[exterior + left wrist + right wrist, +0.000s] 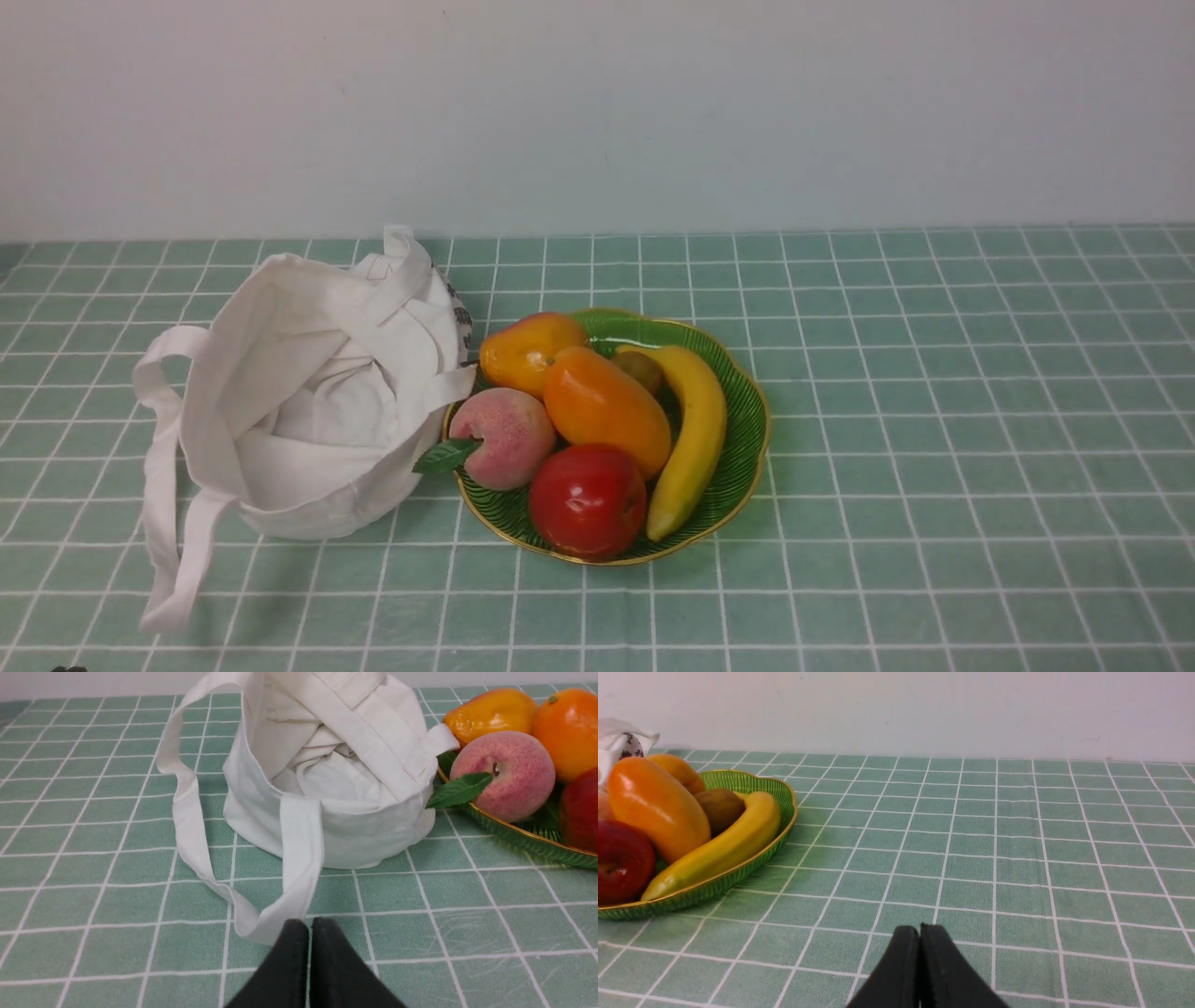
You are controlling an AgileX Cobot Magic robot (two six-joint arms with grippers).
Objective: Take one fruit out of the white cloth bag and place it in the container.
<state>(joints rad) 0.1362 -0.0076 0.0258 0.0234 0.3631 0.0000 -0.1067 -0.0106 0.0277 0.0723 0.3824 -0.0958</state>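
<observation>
The glossy orange oval fruit (605, 408) lies in the middle of the green leaf-patterned dish (742, 420), also seen as the fruit (656, 807) in the dish (777, 798). The white cloth bag (313, 392) slumps open just left of the dish, touching its rim; only folded cloth shows inside the bag (336, 774). My left gripper (310, 926) is shut and empty, low over the table just short of a bag strap (294, 877). My right gripper (920, 933) is shut and empty, over bare cloth to the right of the dish. Neither gripper shows in the front view.
Also in the dish are a yellow-orange pear (529, 350), a pink peach with a leaf (504, 437), a red apple (588, 499), a banana (695, 439) and a brown kiwi (640, 369). A green checked tablecloth (934, 420) covers the table up to the pale wall.
</observation>
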